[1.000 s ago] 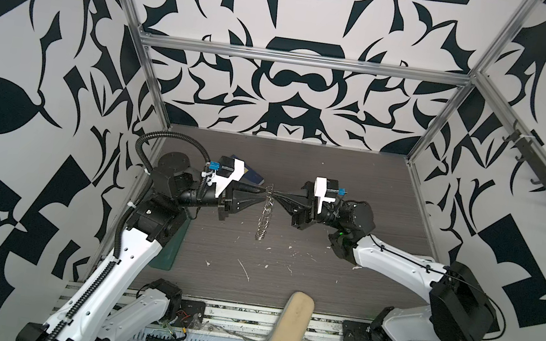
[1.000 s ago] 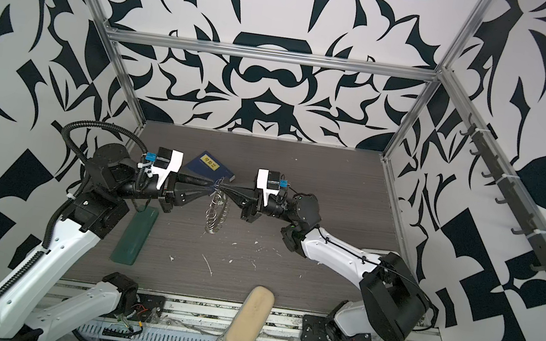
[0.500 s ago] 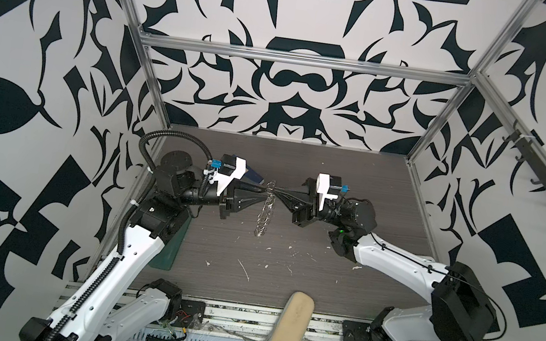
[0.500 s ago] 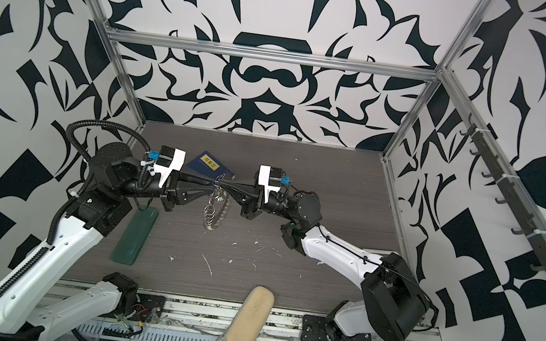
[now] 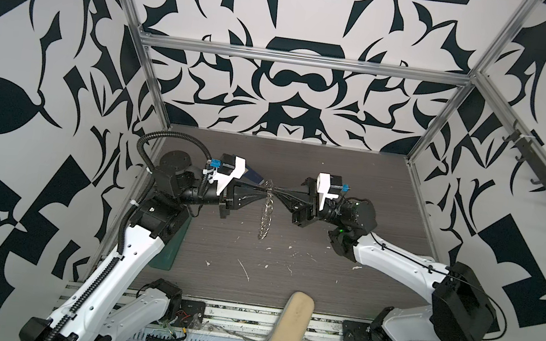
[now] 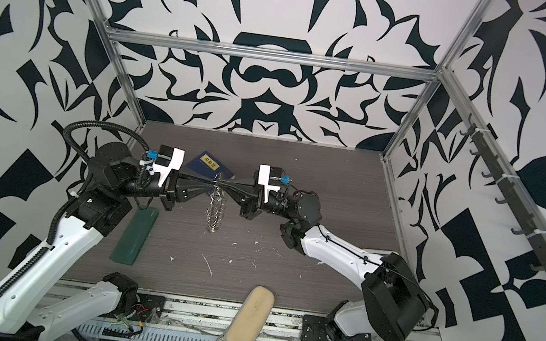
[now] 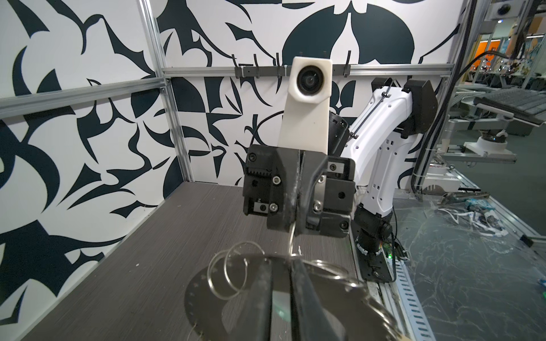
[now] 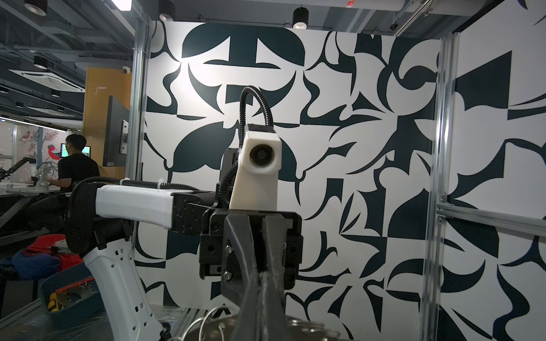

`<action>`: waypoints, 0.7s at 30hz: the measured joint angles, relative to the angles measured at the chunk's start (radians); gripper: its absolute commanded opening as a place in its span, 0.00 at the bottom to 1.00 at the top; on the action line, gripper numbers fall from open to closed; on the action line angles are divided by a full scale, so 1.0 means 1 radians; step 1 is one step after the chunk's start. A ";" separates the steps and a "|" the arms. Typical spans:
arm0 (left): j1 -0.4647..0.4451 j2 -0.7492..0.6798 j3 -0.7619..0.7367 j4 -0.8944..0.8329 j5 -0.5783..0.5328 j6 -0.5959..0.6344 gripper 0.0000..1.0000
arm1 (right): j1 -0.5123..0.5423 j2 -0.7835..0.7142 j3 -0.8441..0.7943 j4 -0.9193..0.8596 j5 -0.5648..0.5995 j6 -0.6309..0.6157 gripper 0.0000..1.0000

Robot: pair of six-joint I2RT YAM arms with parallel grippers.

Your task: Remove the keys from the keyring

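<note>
Above the middle of the table [image 5: 322,276], the left gripper [image 5: 265,191] and right gripper [image 5: 276,192] stood tip to tip, the left's jaws still partly open and the right's pressed together on the top rim of the keyring [image 5: 266,215], which hung edge-on beneath them. The keys could not be made out. A hard pull apart risked the thin wire slipping free and the ring dropping, or the fingertips colliding.

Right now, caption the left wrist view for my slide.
Right claw pinches a wire loop of the keyring; left claw is still partly open around it.
</note>
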 measured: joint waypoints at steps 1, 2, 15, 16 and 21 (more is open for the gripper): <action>0.000 0.000 0.000 0.000 0.000 -0.002 0.11 | 0.000 0.000 0.000 0.000 -0.001 0.002 0.00; 0.000 0.001 0.000 0.000 0.000 -0.003 0.11 | 0.000 0.000 0.000 0.000 -0.002 0.003 0.00; 0.001 0.005 0.000 0.024 0.000 -0.020 0.16 | 0.000 0.000 0.000 0.003 -0.003 0.007 0.00; 0.001 0.005 0.000 0.027 0.000 -0.021 0.16 | 0.000 0.000 0.000 0.003 -0.003 0.007 0.00; 0.001 0.005 0.000 0.030 0.000 -0.023 0.16 | 0.000 0.001 0.000 0.003 -0.008 0.007 0.00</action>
